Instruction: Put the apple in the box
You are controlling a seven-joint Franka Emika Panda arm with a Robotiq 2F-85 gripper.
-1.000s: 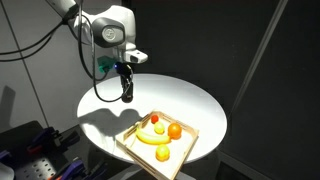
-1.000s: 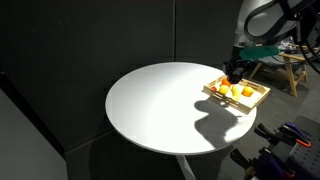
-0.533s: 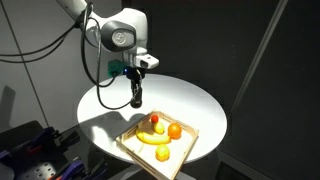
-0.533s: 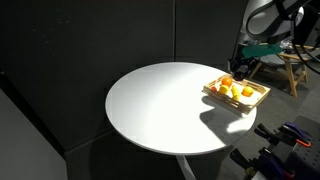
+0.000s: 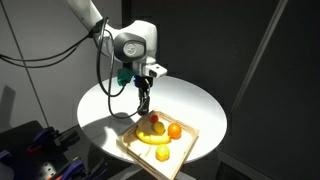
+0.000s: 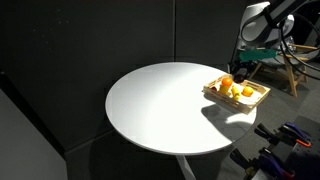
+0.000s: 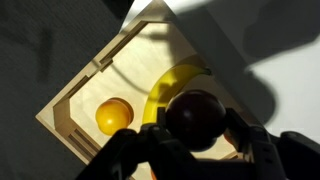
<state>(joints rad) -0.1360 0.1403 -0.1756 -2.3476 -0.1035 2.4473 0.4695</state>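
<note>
While the pincer (image 5: 143,109) is clenched on it, the apple (image 7: 195,113) hangs above the box (image 5: 186,146), a dark finger (image 7: 128,152) pressed to each side of it in the wrist view. From that view the apple sits over the inner part of the box, in front of the curved banana (image 7: 163,88), with the box's rim running well to one side.

In an exterior view the pincer tip stands just above the box corner that lies farthest in from the tabletop (image 5: 195,100) edge. The apple itself is too small to make out there.

The box is one shallow wooden square with low rims. It holds one banana, one orange ball (image 5: 175,130), one small bright red fruit (image 5: 154,118) and two round yellow pieces (image 5: 163,153). Most of these lie close together on the box floor, and bare wood shows between them and the rims.

The box rests at the rim of the round white tabletop. In both exterior views its outer side reaches the tabletop's edge. The wide white stretch of the tabletop spreads away from the box toward the opposite edge.
</note>
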